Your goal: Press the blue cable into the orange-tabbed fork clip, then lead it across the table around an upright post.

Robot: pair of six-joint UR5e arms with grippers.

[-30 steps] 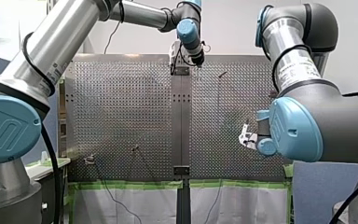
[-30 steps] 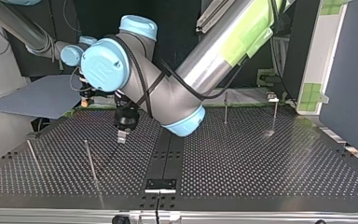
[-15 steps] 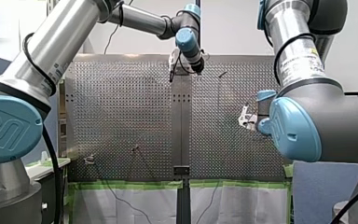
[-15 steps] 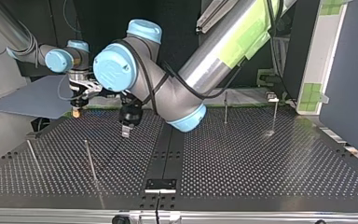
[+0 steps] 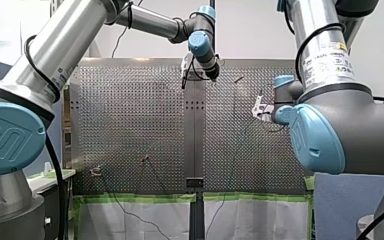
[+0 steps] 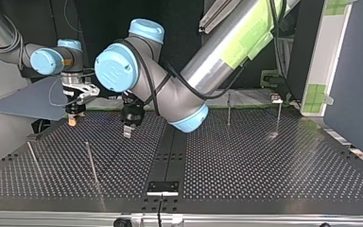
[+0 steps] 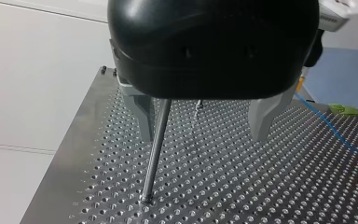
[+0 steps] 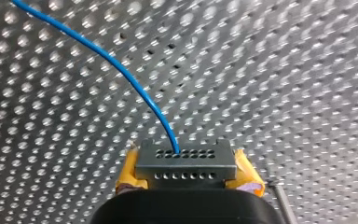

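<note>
Clamped shut on the cable (image 8: pixel 121 70), my right jaws hold it arcing away over the table (image 8: pixel 284 70). Wide apart and empty, my left jaws have a post (image 7: pixel 151 168) just beside one finger (image 7: pixel 142 114); past them the cable lies along the table.

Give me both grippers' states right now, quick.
Left gripper: open, holding nothing.
Right gripper: closed on the blue cable.
</note>
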